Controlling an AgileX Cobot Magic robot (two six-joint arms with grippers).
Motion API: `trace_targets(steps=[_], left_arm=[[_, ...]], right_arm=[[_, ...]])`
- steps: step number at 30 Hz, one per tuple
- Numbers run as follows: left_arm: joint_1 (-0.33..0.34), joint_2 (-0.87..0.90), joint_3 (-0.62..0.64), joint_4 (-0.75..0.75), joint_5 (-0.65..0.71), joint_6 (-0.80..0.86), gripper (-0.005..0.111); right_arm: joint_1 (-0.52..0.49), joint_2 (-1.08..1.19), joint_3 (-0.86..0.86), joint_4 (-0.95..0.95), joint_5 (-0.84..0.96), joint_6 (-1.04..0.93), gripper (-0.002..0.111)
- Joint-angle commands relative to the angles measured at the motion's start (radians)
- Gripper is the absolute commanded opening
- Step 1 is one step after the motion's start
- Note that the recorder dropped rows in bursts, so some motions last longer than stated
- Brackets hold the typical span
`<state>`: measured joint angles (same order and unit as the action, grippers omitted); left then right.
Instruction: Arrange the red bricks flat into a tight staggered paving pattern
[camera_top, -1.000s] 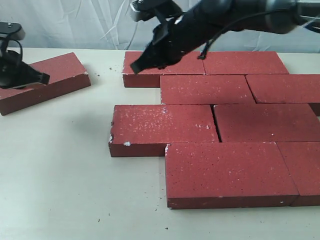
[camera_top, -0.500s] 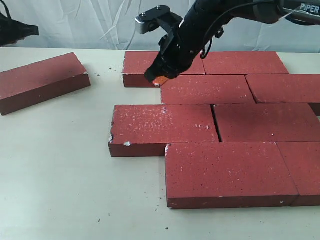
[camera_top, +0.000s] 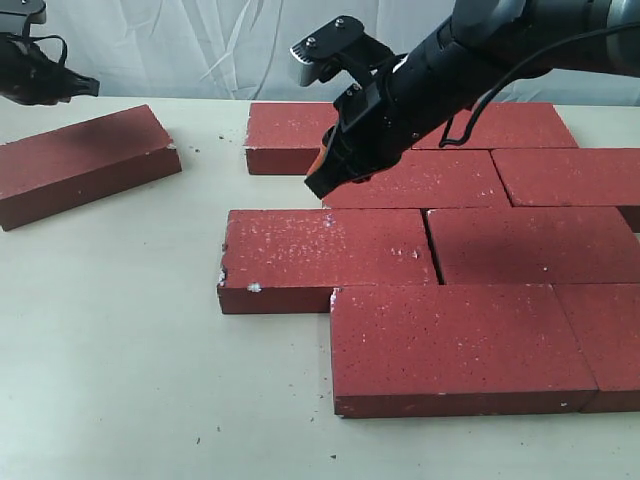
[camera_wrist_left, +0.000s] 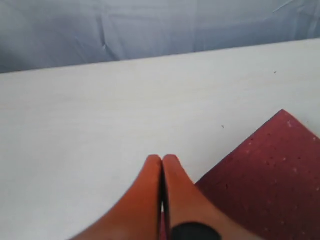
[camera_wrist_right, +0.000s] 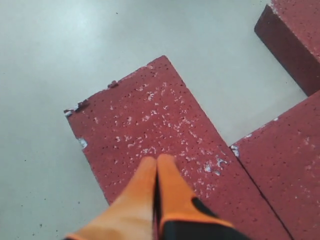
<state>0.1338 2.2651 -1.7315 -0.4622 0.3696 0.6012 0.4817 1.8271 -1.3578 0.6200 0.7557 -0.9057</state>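
Because one dark-red, rough-speckled rectangular paver brick lies by itself well to the left of the laid field, the coming move turns on that gap. The laid red bricks — eight by my count, flat in four offset rows on the pale cream table — all run their long axes left to right across the exterior view. The lone brick lies flat too, but skewed: its long axis climbs from near-left to far-right, and its right end points toward the far row, with bare table between.

The left gripper is the nearer one, hanging just beyond the lone brick's left part. Its orange fingertips are pressed together on nothing, with a corner of the brick beside them. The right gripper hovers at the field's left edge, by the second row's end, and is likewise closed and empty. Its wrist view looks down on the white-flecked brick that starts the third row.

In my judgement the lone brick must be turned parallel with the rows and slid rightward into a stepped notch on the field's left side — work for the left arm.
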Motion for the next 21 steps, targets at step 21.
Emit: trace_targets(steps=[21], left_arm=[[-0.08,0.111,-0.166,0.157,0.281,-0.179,0.0]], right_arm=[[-0.003,-0.002,0.008,0.012,-0.034,-0.013,-0.001]])
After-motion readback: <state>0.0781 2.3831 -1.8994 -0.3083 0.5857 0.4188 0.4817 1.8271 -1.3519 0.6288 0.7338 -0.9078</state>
